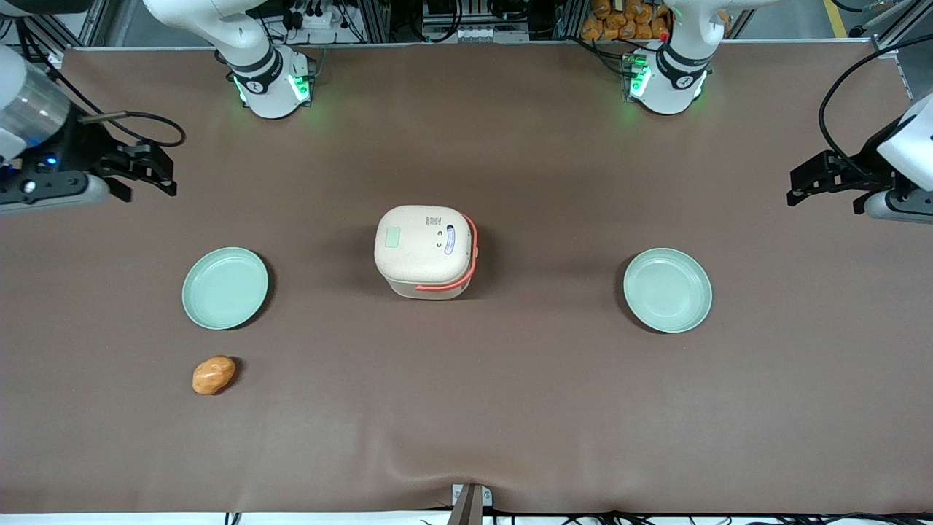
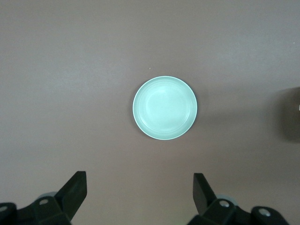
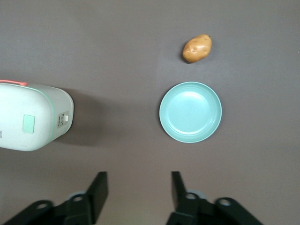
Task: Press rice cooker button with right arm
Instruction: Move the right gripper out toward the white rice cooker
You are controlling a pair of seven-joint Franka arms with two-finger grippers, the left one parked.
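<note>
Rice cooker [image 1: 426, 250] mid-table, lid shut — end effector [image 1: 157, 175] well apart, fingers spread

Cream rice cooker [image 1: 426, 251], lid closed, mid-table; right arm [image 1: 44, 146] jaws apart at the table's edge.

I'm seeing even overhead light; the rice cooker [image 1: 426, 250] is casting a soft shadow, well apart from my hovering, spread gripper [image 1: 157, 173].
</note>
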